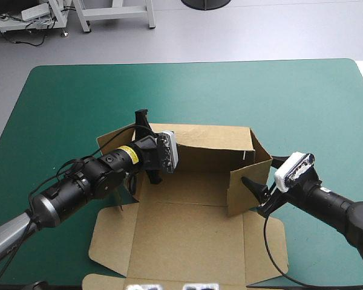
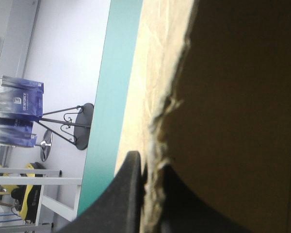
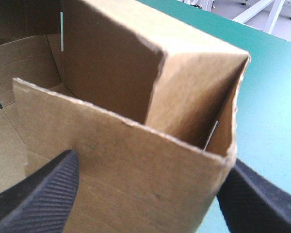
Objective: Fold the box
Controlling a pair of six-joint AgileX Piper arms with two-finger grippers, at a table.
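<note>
Teal-green table cover (image 1: 78, 96) fills the high view, with the brown box (image 1: 187, 235) near its front middle, its lid lying flat toward the near edge and its far and side walls raised. The left gripper (image 1: 141, 119) pinches the edge of the box's far wall between its black fingers. The right gripper (image 1: 257, 196) is spread wide, one finger on either side of the right wall's near corner.

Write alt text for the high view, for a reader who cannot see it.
A half-folded brown box lies on a teal-green table, its back and right walls raised and its lid flat near the front edge. The left claw is shut on the box's back wall; the right claw stands open around a flap at its right.
</note>
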